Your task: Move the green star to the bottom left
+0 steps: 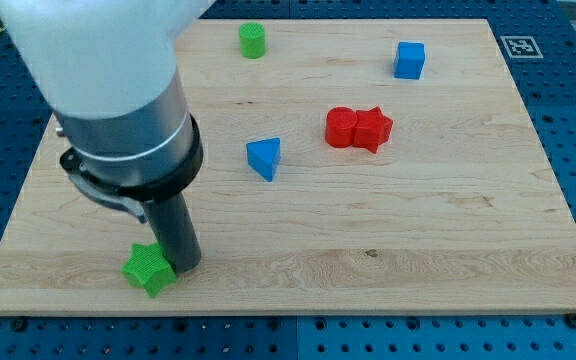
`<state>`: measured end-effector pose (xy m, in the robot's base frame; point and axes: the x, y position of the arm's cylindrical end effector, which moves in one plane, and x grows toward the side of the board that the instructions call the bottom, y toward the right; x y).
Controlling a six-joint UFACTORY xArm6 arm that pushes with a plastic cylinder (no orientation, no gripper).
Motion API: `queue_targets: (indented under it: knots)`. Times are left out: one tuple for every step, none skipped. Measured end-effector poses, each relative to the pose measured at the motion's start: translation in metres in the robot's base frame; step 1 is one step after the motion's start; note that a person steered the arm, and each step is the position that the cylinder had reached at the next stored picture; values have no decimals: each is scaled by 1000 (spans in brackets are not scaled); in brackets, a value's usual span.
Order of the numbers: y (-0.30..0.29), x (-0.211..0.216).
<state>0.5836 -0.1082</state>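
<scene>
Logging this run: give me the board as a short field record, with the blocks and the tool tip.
tip: my tip touches the green star's right side
green star: at the board's bottom left
green cylinder: near the view's top
blue triangle: near the centre
blue cube: upper right
red blocks: red cylinder and red star, touching

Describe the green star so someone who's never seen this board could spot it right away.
Start at the wooden board and go to its corner at the view's bottom left. The green star lies there, touching my tip on its right. The only other green piece, a green cylinder, sits at the view's top.
</scene>
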Motion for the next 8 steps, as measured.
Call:
queue_targets:
  knots:
    - [2,10]
    - [29,23]
    - [44,34]
    - [45,35]
    - [45,35]
    - [9,11]
    - [-41,-3]
    - [-50,-3]
